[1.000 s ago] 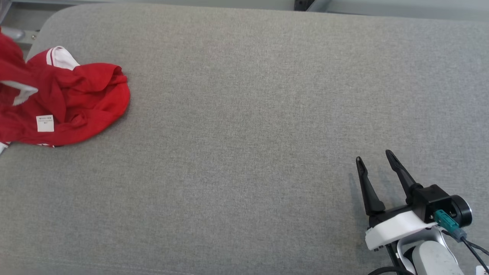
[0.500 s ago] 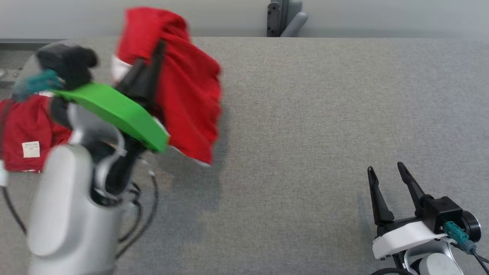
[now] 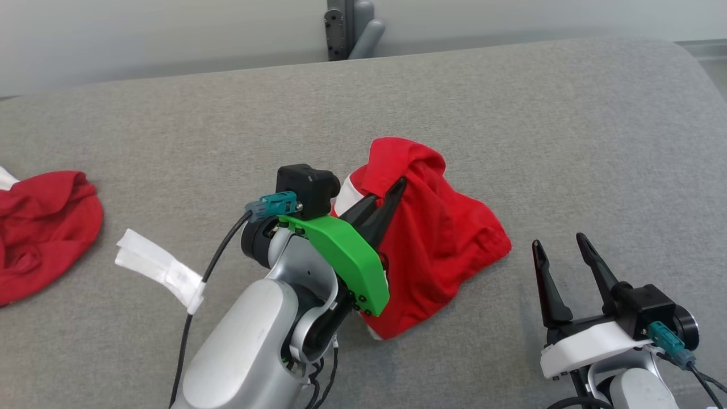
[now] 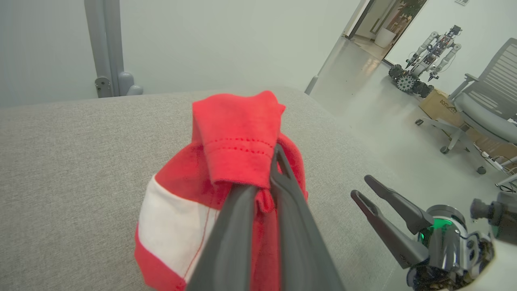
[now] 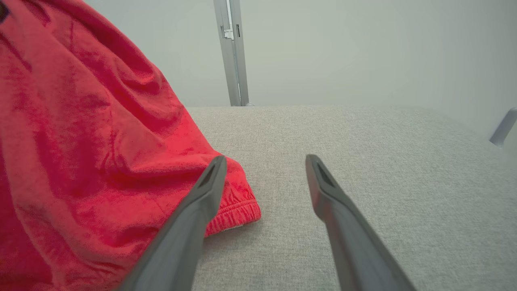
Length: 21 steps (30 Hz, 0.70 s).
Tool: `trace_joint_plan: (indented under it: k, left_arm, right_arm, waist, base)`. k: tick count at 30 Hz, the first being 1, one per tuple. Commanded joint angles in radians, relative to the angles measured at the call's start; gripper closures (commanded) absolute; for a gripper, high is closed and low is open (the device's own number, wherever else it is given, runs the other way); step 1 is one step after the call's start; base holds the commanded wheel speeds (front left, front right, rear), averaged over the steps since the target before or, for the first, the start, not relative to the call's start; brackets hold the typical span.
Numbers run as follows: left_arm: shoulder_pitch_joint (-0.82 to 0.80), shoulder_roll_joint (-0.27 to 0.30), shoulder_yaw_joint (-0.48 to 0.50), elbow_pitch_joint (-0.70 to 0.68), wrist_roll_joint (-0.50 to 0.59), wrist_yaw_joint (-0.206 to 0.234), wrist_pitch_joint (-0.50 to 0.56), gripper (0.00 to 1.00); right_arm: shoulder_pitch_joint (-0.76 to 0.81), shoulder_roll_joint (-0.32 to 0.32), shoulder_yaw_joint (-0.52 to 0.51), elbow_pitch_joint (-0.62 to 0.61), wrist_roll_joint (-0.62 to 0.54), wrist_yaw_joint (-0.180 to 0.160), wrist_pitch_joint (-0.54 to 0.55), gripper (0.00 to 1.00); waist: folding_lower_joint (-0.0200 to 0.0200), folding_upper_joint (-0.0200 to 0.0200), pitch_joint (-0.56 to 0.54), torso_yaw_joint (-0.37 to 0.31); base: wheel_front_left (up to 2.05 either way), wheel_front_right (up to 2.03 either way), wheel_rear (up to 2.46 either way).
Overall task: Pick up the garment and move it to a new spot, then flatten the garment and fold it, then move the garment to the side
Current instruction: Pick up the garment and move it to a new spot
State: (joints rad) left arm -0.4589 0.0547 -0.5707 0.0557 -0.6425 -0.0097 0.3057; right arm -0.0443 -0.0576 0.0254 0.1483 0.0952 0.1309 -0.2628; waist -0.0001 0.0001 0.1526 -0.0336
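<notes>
Garment (image 3: 443,244) — red cloth (image 3: 45,227), white strip (image 3: 159,267) leftward.

Shiny grey arms (image 3: 244,346), black cables (image 3: 223,249), teal plugs (image 3: 274,203), long dark fingers (image 3: 548,284), green plate (image 3: 343,254) on left gripper (image 3: 391,190), white plate (image 3: 585,341) on right gripper (image 3: 558,240).

Bright even light, soft shadows, sharp frames, wide-angle wrist distortion

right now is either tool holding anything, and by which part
The left tool is shut on the red garment, pinching a bunched hemmed edge at its top; the right tool is open and empty.
</notes>
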Motion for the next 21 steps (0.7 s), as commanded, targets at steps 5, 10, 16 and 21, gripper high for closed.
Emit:
trace_joint_plan:
  k: [5, 10, 16, 21]
  left_arm:
    - [-0.092, -0.003, -0.047, 0.222, -0.017, 0.034, -0.098, 1.00]
    - [-0.150, -0.004, -0.099, 0.350, -0.015, 0.045, -0.179, 1.00]
    - [-0.196, -0.003, -0.196, 0.445, -0.141, 0.057, -0.311, 0.65]
    - [-0.227, -0.002, -0.319, 0.489, -0.260, 0.038, -0.374, 0.00]
  right_arm:
    - [-0.017, 0.003, 0.017, 0.011, 0.008, 0.000, -0.003, 0.00]
    - [-0.013, 0.005, 0.021, 0.017, 0.007, 0.000, -0.003, 0.00]
    - [-0.005, 0.006, 0.025, 0.024, 0.004, 0.000, -0.003, 0.00]
    - [-0.004, 0.006, 0.031, 0.027, 0.002, 0.000, -0.003, 0.00]
  waist:
    - [0.0001, -0.0001, 0.002, -0.104]
    - [0.0001, -0.0001, -0.002, -0.132]
    - [0.0001, -0.0001, -0.009, -0.147]
    - [0.0001, -0.0001, -0.012, -0.138]
  base:
    - [0.00, 0.00, 0.00]
    - [0.00, 0.00, 0.00]
    - [0.00, 0.00, 0.00]
    - [0.00, 0.00, 0.00]
